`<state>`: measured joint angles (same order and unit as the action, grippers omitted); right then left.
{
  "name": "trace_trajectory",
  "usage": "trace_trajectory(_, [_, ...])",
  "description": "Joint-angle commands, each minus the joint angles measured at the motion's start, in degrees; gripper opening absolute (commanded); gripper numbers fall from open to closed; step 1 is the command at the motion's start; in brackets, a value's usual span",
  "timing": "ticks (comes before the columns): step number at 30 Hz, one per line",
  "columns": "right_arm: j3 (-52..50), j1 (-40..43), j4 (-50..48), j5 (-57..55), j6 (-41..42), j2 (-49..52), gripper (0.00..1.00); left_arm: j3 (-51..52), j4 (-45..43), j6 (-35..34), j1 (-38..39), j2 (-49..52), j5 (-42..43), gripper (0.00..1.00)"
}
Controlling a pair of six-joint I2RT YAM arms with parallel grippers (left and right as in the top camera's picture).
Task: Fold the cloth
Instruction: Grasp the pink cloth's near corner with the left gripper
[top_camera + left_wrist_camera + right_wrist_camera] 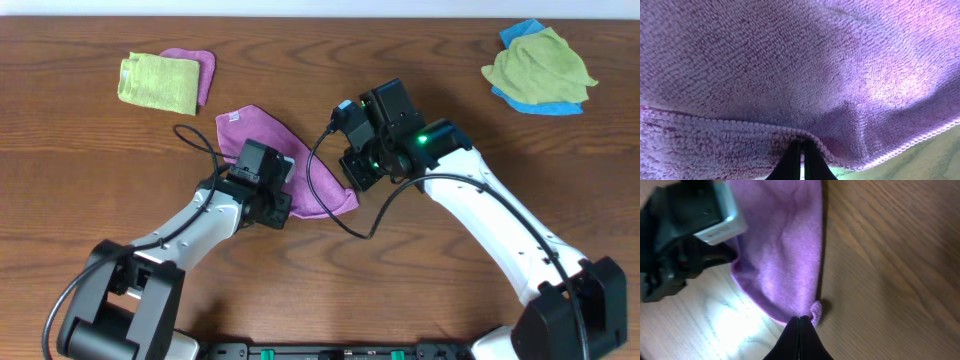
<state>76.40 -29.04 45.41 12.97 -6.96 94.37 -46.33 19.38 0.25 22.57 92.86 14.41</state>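
Note:
The lilac-purple cloth (270,140) lies folded over in the middle of the table, its white label (233,117) at the far left corner. My left gripper (280,205) is shut on the cloth's near edge; in the left wrist view the fuzzy cloth (790,70) fills the frame above the closed fingers (801,150). My right gripper (352,180) is shut and empty above the cloth's right corner; the right wrist view shows the fingers (799,325) above the cloth (785,245) at its hem, with the left arm's camera housing (690,220) next to it.
A folded lime-green cloth (158,82) on a pink one (200,65) lies at the back left. A lime-green cloth (538,62) on a blue cloth (520,35) lies at the back right. Black cables (320,190) run across the cloth.

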Motion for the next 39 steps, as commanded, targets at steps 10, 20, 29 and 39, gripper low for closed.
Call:
trace_trajectory(10, [-0.4,1.7,-0.2,-2.3,-0.9,-0.3,0.01,-0.7,6.3,-0.5,0.0,-9.7,-2.5,0.06])
trace_trajectory(20, [-0.4,1.6,-1.5,-2.2,-0.9,-0.3,0.02,-0.7,-2.6,1.1,-0.2,-8.3,-8.0,0.06])
trace_trajectory(29, [-0.4,1.6,-1.4,-2.2,-0.9,-0.3,0.02,-0.7,-5.2,1.1,-0.2,-1.1,-8.3,0.06])
trace_trajectory(39, [-0.4,1.6,-0.8,-2.2,-0.9,-0.3,0.02,-0.7,-6.3,1.1,-0.2,0.2,-11.7,0.06])
